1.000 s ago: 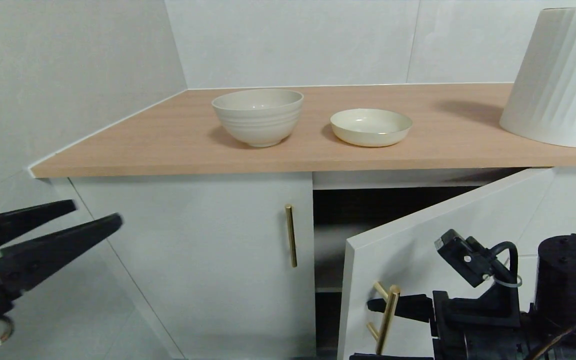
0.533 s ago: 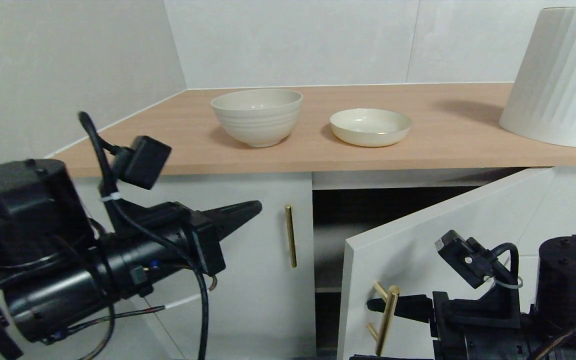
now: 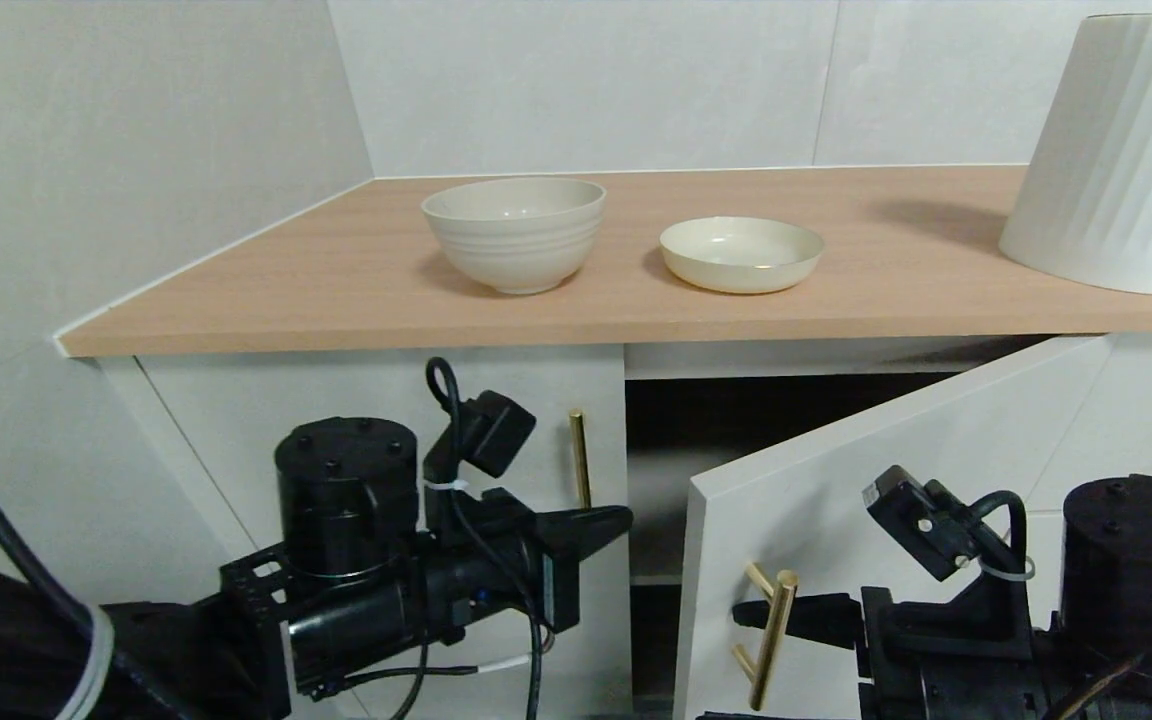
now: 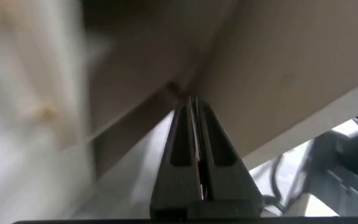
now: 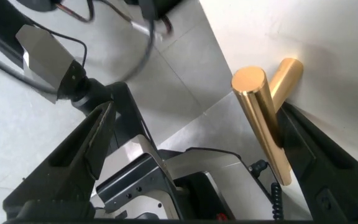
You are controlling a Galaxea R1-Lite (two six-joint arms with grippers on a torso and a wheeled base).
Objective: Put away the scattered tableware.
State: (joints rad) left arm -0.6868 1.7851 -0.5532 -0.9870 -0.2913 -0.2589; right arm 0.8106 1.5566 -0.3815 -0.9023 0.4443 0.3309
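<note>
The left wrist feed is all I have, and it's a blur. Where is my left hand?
Observer: Your left hand is low, in front of the shut left door, with its tip beside the left handle.
Operator: Is the other door open?
Observer: Yes. The right door stands open, and the open right hand straddles the right handle.
Operator: And the tableware?
Observer: The bowl and dish sit apart on the counter.

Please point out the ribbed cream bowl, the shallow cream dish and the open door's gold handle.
Ribbed cream bowl (image 3: 514, 238): head view, outer wall.
Shallow cream dish (image 3: 741, 252): head view, inner floor.
Gold bar handle (image 3: 768, 660): head view, lower part of bar.
</note>
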